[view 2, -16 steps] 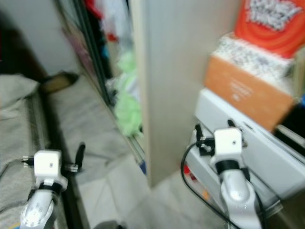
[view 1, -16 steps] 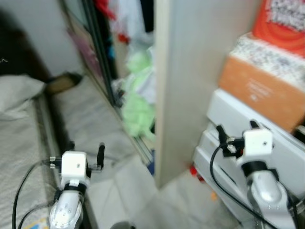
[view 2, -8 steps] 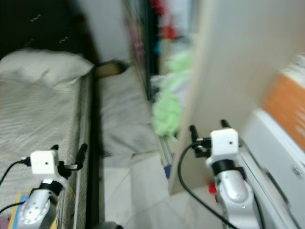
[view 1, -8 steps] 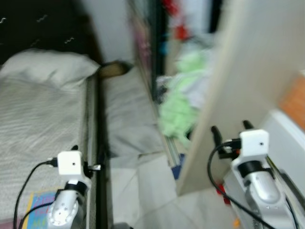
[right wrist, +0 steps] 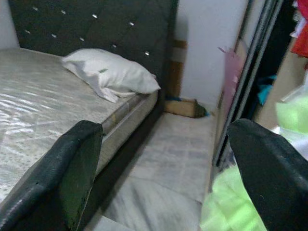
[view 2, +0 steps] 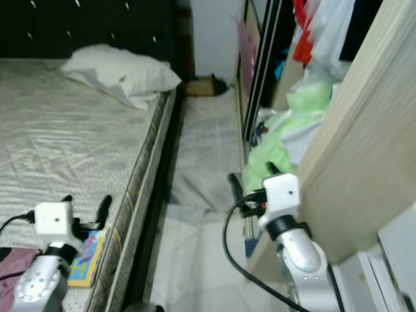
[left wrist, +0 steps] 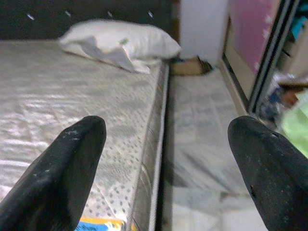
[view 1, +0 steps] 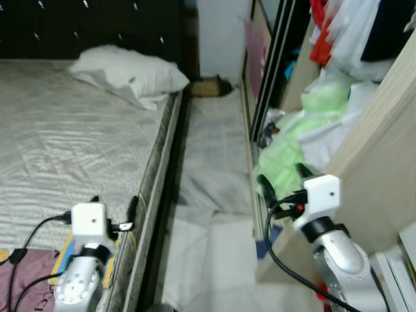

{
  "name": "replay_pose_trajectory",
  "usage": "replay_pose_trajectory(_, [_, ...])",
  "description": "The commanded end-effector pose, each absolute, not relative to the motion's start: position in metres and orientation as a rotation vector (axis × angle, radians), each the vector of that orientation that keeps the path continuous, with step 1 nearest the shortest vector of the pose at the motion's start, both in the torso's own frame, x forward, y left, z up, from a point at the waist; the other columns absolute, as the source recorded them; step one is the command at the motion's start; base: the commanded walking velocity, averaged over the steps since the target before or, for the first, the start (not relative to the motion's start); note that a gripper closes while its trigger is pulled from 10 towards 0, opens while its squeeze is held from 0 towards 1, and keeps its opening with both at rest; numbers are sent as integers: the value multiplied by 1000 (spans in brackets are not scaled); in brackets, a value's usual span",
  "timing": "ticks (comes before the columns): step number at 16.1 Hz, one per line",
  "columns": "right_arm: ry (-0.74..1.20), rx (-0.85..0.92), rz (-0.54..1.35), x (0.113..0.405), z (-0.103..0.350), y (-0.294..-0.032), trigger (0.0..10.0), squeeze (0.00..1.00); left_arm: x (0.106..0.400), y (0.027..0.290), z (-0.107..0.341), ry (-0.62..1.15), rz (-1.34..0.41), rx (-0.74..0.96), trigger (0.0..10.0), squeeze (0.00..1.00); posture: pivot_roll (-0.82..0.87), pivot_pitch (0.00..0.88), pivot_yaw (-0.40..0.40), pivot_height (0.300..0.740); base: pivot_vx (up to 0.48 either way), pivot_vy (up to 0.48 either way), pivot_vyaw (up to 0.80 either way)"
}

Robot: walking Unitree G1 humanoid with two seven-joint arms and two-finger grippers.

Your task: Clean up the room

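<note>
Both grippers, left and right, spread wide and empty, face the aisle between the bed edge and wardrobe, where spilled green clothing near the right arm risks snagging.

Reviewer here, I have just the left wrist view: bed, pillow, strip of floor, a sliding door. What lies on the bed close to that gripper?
Observer: A colourful flat book lies at the mattress corner, right under the left gripper.
Operator: Anything beside it?
Observer: A maroon cloth sits next to the book, by the left arm.
Operator: I see a bit of green past the door. What is it?
Observer: A light green garment spilling out of the open wardrobe, with red and white clothes hanging above it.
Operator: Where is the other arm?
Observer: The right gripper is held up, open, just in front of that green pile.
</note>
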State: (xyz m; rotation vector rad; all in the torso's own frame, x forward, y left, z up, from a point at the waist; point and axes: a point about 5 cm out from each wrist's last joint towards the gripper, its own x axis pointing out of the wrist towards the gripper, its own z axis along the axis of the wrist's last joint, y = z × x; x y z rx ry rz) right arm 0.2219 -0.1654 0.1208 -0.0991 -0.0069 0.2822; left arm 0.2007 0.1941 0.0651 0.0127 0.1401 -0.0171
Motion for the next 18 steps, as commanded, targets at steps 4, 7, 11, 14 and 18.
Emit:
replay_pose_trajectory(4, [-13,-131,265,226,124,-175,10000,0,202,189,65,133,-34,29,10000,0,-115,0,2,740,0,0,800])
replay_pose_trajectory(7, [-36,-144,233,232,128,-179,10000,0,203,189,66,123,-31,45,10000,0,-114,0,4,740,0,0,800])
replay_pose_trajectory(11, [-43,-142,229,235,128,-177,10000,0,208,192,67,109,-11,69,10000,0,-113,0,7,740,0,0,800])
replay_pose_trajectory(14, [-50,-139,229,236,127,-175,10000,0,210,192,68,103,-17,75,10000,0,-116,0,17,740,0,0,800])
replay_pose_trajectory(18, [-58,-126,242,236,126,-167,10000,0,214,190,71,85,-39,85,10000,0,-114,0,24,740,0,0,800])
